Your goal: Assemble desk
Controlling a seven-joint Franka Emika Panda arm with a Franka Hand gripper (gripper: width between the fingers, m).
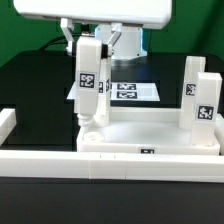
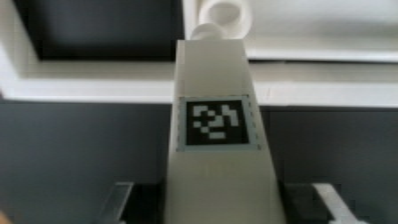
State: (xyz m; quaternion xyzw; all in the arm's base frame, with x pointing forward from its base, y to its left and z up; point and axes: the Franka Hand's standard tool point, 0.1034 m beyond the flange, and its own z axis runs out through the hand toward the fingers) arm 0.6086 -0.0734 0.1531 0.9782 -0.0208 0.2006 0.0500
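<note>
A: What's around?
B: Marker board (image 1: 128, 91) flat behind, white rails (image 1: 8, 122) along the edges. Two legs (image 1: 203, 98) already upright at the desk top's (image 1: 150, 133) corner on the exterior view's right.
A: Gripper?
B: Gripper (image 1: 88, 45) closed on a tagged leg (image 1: 89, 84), upright, foot at the corner socket (image 2: 221, 14) on the exterior view's left. Fingertips (image 2: 327, 203) flank it.
</note>
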